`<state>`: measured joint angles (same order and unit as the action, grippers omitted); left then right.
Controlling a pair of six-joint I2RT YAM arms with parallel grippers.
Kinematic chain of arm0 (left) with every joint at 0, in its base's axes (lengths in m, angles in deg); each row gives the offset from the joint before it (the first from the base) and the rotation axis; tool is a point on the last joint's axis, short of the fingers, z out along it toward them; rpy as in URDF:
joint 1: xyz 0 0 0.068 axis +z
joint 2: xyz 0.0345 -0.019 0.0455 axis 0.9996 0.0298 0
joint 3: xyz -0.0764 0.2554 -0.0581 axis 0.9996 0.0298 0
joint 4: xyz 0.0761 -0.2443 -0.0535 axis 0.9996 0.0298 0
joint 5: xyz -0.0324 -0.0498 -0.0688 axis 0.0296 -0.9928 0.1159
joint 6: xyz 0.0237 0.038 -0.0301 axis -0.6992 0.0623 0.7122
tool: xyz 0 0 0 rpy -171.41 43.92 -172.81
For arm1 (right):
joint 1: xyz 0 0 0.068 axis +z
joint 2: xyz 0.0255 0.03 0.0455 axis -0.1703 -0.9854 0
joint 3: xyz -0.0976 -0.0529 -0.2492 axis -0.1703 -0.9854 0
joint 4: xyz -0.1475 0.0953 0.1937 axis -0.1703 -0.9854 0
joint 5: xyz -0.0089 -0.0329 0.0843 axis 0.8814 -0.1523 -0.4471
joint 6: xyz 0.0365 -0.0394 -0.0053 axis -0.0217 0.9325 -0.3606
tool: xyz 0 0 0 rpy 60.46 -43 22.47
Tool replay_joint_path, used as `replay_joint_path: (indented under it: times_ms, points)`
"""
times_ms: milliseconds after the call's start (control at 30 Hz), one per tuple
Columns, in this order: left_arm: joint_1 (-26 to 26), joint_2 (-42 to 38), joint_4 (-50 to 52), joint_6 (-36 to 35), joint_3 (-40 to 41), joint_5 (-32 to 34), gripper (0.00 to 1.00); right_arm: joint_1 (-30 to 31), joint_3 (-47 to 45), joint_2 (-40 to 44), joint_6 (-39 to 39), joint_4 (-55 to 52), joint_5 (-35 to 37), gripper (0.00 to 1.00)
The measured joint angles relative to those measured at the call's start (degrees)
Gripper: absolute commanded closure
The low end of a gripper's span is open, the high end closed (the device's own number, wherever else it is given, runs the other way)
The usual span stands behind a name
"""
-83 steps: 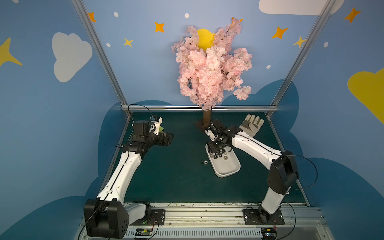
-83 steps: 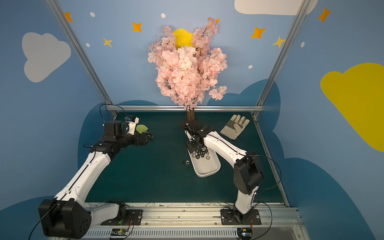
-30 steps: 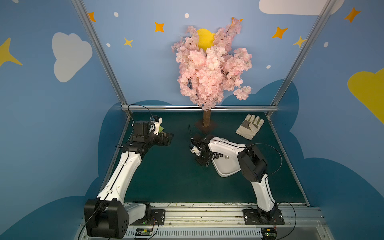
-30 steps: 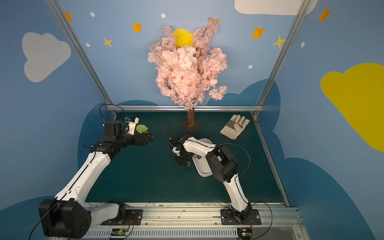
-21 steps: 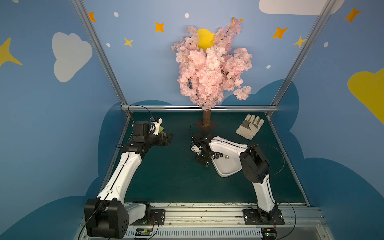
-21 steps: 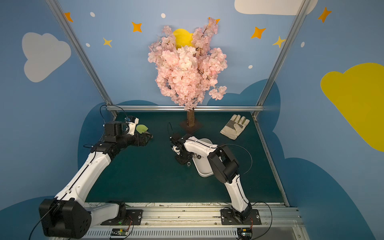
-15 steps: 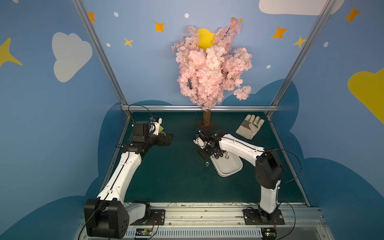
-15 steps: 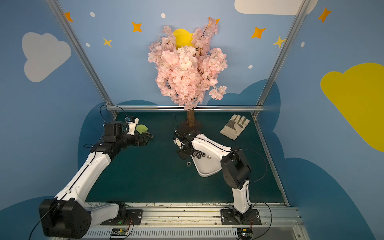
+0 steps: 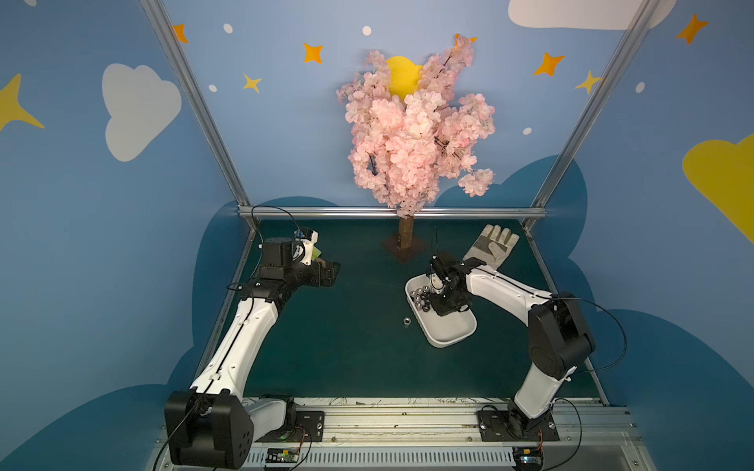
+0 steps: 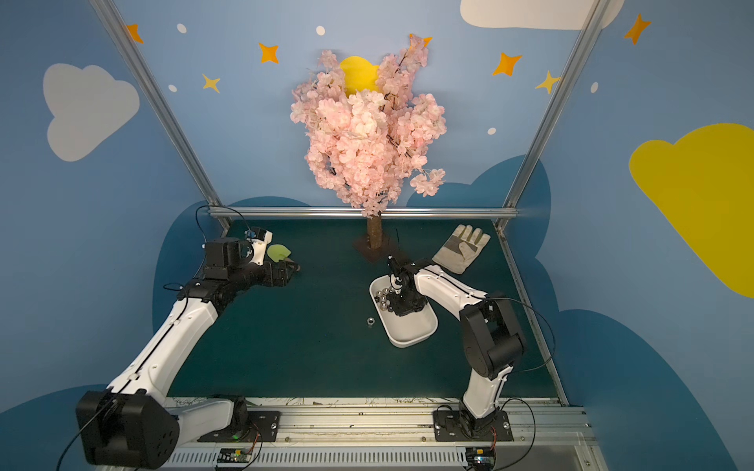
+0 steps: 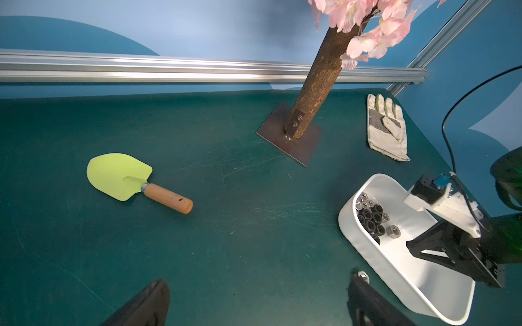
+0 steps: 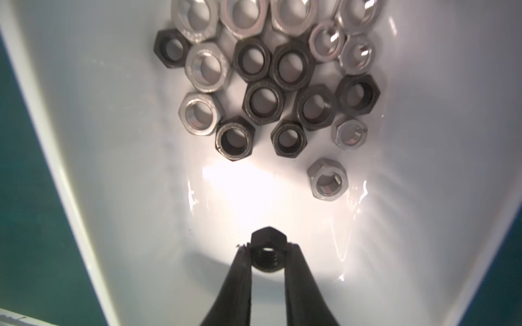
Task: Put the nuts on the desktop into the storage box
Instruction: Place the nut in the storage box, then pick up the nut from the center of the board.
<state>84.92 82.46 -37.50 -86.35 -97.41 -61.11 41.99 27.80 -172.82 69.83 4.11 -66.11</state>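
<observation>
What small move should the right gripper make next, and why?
Probably open the jaws: the right gripper is shut on a dark nut above the storage box floor, so it should land beside the other nuts.

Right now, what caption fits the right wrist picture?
Right gripper pinches a dark nut above the storage box, nuts piled inside.
</observation>
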Motion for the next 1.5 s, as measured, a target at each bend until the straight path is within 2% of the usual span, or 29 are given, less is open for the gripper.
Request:
replay_joint_path:
  times_ms: [467,533,700,900,1100,1233,1333,1500]
  points:
    - [0.00,-0.04,-0.20,0.00,-0.02,0.02,0.00,-3.02,2.86,-9.01,0.79,1.95,0.22,0.76]
    - [0.00,-0.07,-0.20,0.00,-0.02,0.04,0.00,-3.37,3.63,-9.60,0.83,2.25,0.72,0.72]
    - [0.00,-0.07,-0.20,0.02,-0.02,0.02,0.00,-3.76,4.74,-9.73,1.07,2.14,1.60,0.53]
    - [0.00,-0.07,-0.20,0.02,0.00,0.09,0.00,-2.86,5.33,-7.23,1.07,1.99,2.36,0.57]
    - [0.00,-0.07,-0.33,0.04,0.00,0.04,0.00,2.58,5.27,3.45,1.40,3.04,2.38,0.57]
    - [0.00,-0.07,-0.55,0.04,0.00,0.09,0.00,8.00,5.40,8.09,2.08,4.48,-0.79,0.56]
    - [0.00,-0.07,-0.63,0.04,0.00,0.22,0.00,10.80,6.51,6.69,2.19,4.26,-3.89,0.54]
    - [0.00,-0.07,-0.63,0.04,0.00,0.24,0.00,13.75,8.50,-0.68,2.38,3.76,-5.70,0.47]
